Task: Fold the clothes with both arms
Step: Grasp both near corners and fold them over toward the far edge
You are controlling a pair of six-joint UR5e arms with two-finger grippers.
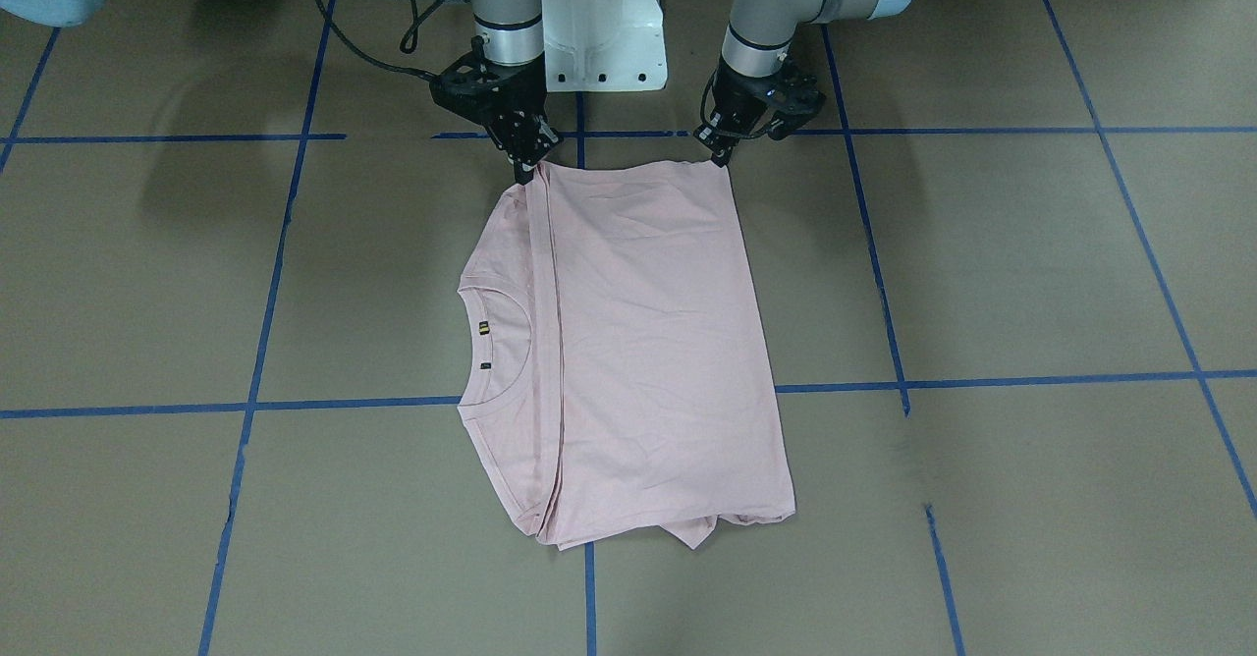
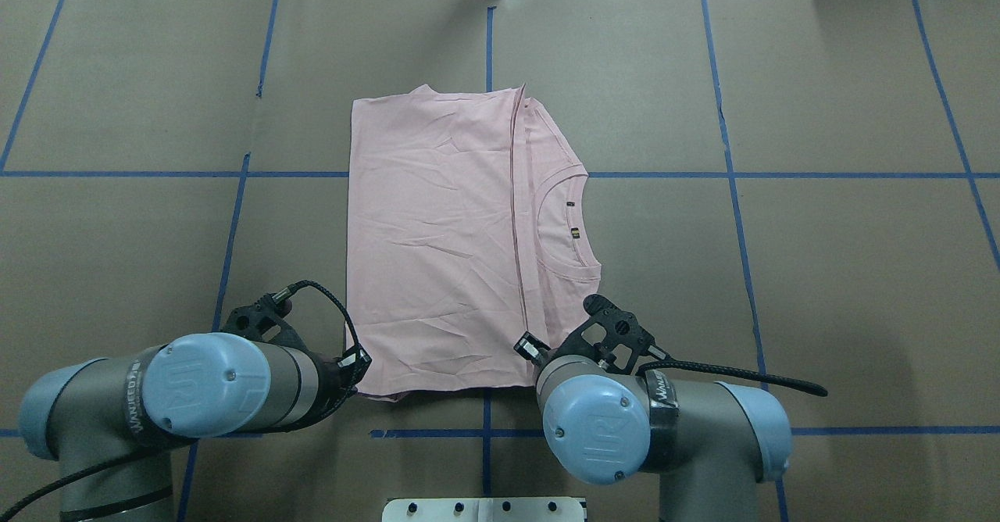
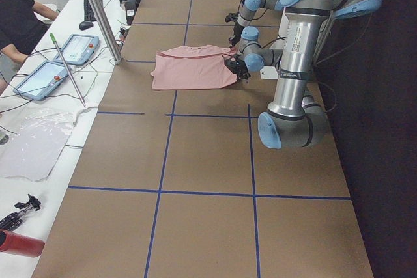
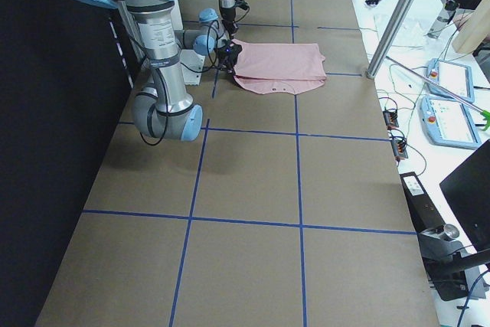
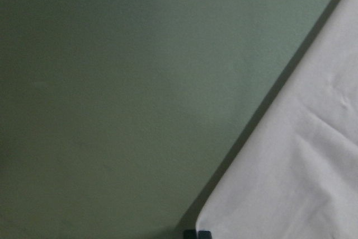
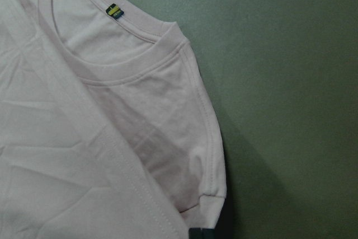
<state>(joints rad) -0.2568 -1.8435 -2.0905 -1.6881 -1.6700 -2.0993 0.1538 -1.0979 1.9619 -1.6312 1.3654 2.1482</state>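
Note:
The pale pink T-shirt (image 1: 638, 342) lies folded flat on the brown table, its plain side up and no print showing. Its ribbed collar (image 1: 496, 342) with a small dark tag peeks out along one long side. My right gripper (image 1: 527, 170) is pinched shut on the shirt's near corner on the collar side, which the right wrist view shows as a shoulder corner (image 6: 210, 194). My left gripper (image 1: 724, 157) is shut on the other near corner (image 5: 207, 219). Both near corners rest low at the table. In the overhead view the arms' elbows leave both fingertips in view.
The white pedestal base (image 1: 604, 27) stands just behind the grippers. Blue tape lines (image 1: 589, 403) grid the table. Beside the table runs a white bench with teach pendants (image 3: 65, 50), a metal pole (image 3: 98, 11) and a person's arm (image 3: 19, 14).

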